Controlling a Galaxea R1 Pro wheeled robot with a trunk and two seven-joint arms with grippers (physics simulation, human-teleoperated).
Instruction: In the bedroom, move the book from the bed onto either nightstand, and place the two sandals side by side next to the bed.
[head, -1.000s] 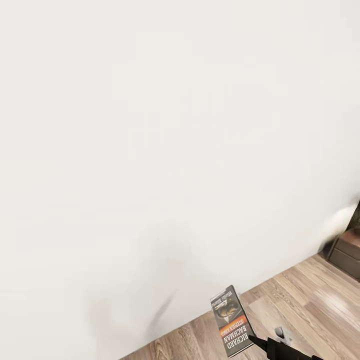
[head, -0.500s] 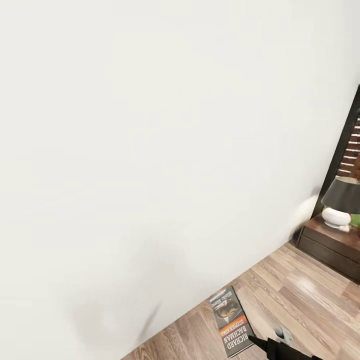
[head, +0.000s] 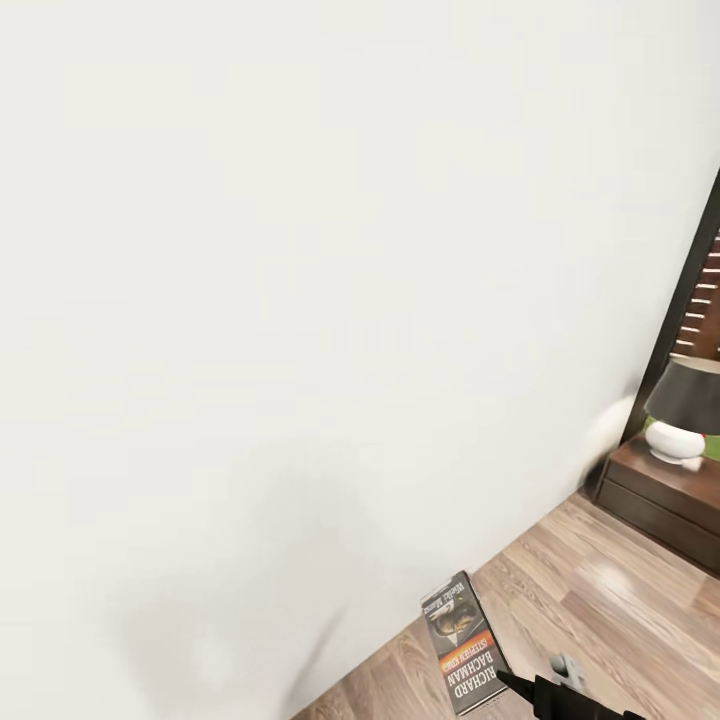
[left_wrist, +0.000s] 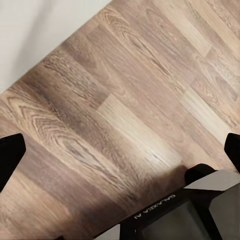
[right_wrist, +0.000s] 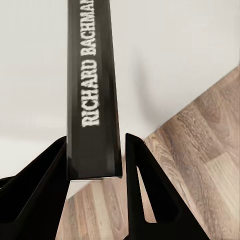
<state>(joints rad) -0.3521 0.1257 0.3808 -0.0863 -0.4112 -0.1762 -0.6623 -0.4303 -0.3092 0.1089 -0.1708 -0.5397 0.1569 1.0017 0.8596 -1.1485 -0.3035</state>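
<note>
A white wall (head: 300, 300) takes up the left and middle of the head view. Below it, toward the right, runs the brown plank floor (head: 600, 600). The left tool (left_wrist: 120, 150) appears in its wrist view: its two dark fingertips (left_wrist: 10, 155) stand far apart at opposite edges, wide open, with nothing between them but floor planks.

Further right in the head view, the book (head: 463, 643) is held in the air above the floor, near the wall's base, its cover with the orange band facing up toward the camera. The right tool (head: 505, 683) grips the book's lower end. In the right wrist view the two black fingers (right_wrist: 37, 190) close on either side of the spine, which reads "RICHARD BACHMAN".

At the far right edge stands the nightstand (head: 665, 495), dark brown with drawers, against a dark frame. A lamp (head: 685, 410) with a dark shade and white base sits on top of it. The book is well apart from the nightstand.
</note>
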